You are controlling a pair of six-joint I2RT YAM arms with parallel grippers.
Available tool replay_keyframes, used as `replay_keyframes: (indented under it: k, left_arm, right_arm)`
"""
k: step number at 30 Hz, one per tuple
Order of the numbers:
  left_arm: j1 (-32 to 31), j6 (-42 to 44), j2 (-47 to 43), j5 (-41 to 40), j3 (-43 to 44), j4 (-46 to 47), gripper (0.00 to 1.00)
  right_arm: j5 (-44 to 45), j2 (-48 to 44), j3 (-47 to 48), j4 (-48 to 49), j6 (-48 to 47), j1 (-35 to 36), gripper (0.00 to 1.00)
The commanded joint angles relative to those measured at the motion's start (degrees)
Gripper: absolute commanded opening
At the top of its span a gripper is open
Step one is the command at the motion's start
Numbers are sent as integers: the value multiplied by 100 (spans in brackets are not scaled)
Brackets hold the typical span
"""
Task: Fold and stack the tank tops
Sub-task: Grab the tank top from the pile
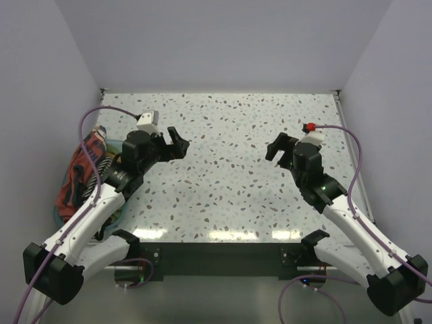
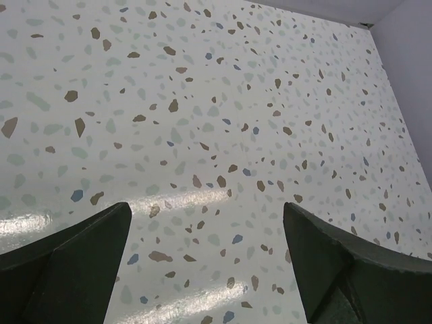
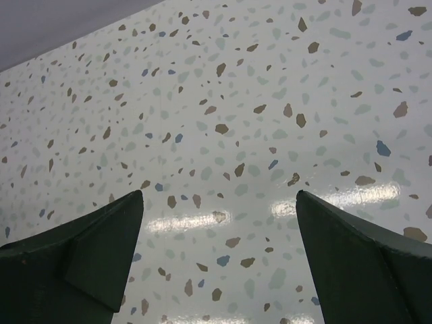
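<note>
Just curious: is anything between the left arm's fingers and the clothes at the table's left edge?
Only the bin holding the tank tops, and the left arm's own forearm crossing over it; the open left fingers point away.

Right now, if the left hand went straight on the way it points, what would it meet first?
Probably the bare table. The left hand tilts down toward it, and its wrist view shows only speckled surface ahead. How far away it is remains unclear.

tank tops [image 1: 79, 165] | partly hidden by left arm [image 1: 91, 212] | count unclear
</note>
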Motion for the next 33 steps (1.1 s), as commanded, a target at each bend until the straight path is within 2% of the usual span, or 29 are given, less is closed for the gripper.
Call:
replay_keyframes:
  k: [1,8,10,13,14,18,20,25,33]
  left_arm:
    - [32,135,-175,-47,64,55,100]
    - [32,-190,-131,-327,204,-235,100]
    - [32,-435,-88,-686,248,-516,100]
    - [49,-1112,97,-1898,530,-1349,100]
    - [67,-1340,176,-2554,808,-1665,100]
    - [322,-2305,702,-3762,1469,-3351,100]
    - [575,-2606,852,-4149,1584,-3836,100]
    - [1200,-2985,888,-4748,1409,-3989,100]
    - [2123,-2662,1537,-5250,1707,-3533,100]
  right_arm:
    - [106,-102,68,-125,-41,9,99]
    - [-157,-93,120,-195,-155,18,99]
    - [-175,-102,103,-169,-182,9,99]
    - [-210,-102,173,-291,-252,9,99]
    - [-219,-110,190,-335,-244,9,99]
    - [-350,-137,95,-318,-252,9,99]
    - [-421,-146,15,-257,-209,9,99]
    - [-684,-76,-222,-11,-94,9,99]
    - [-1141,258,-222,130,-33,9,99]
